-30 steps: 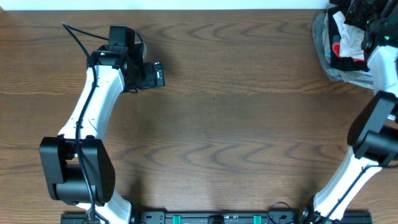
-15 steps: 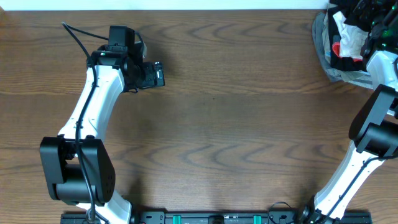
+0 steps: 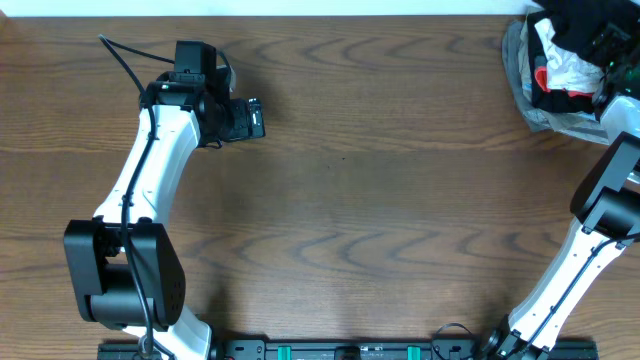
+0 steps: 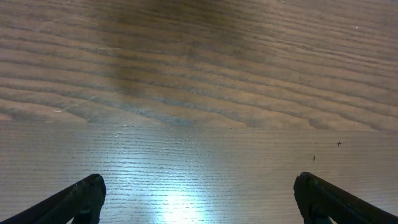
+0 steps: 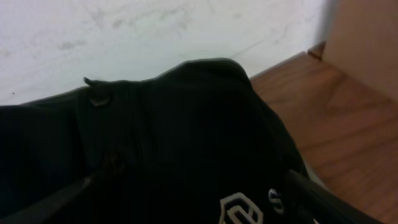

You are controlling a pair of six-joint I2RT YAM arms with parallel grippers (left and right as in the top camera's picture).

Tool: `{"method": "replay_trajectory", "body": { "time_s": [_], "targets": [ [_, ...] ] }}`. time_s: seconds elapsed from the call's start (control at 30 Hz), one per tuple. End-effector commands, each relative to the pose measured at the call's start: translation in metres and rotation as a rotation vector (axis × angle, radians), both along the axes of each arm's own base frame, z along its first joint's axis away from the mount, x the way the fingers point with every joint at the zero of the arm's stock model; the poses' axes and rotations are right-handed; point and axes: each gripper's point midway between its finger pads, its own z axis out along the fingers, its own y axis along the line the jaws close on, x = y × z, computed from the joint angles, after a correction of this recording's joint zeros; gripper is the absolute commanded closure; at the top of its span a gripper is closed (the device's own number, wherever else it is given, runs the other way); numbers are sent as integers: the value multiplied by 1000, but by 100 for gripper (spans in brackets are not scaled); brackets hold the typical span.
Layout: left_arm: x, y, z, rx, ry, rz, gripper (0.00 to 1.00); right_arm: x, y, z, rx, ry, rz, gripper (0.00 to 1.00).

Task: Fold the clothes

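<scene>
The clothes, a black T-shirt [image 5: 186, 130] with a small white logo [image 5: 239, 210], lie on top of the heap at the table's far right corner [image 3: 575, 15]. My right gripper [image 5: 193, 186] hangs right over the shirt. Its fingers stand wide apart with the black fabric bulging between them, and I cannot tell whether they touch it. From overhead the right gripper [image 3: 608, 48] is mostly lost against the dark cloth. My left gripper [image 3: 255, 120] stays far off at the left, open over bare wood [image 4: 199, 180], holding nothing.
White, red and black garments are piled on grey cloth at the far right corner. The brown wooden table [image 3: 380, 200] stretches between the arms. A white wall [image 5: 124, 37] rises just behind the heap.
The right arm has shifted a little to the right and further over the heap. The left arm has not moved.
</scene>
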Motion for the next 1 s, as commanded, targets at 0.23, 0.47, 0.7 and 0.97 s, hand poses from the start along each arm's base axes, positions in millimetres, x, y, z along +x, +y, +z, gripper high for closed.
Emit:
{"method": "replay_trajectory", "body": {
  "time_s": [0.23,0.47,0.7,0.97],
  "targets": [
    [-2,3,-6,11,17,5,2,-25,44,-99,131,310,121,18],
    [-2,3,-6,10,15,5,2,-29,85,-164,171,431,188,18],
    [-2,3,-6,10,14,5,2,-22,131,-196,163,482,247,18],
    [-2,3,-6,10,14,5,2,-17,163,-207,123,518,255,19]
  ]
}}
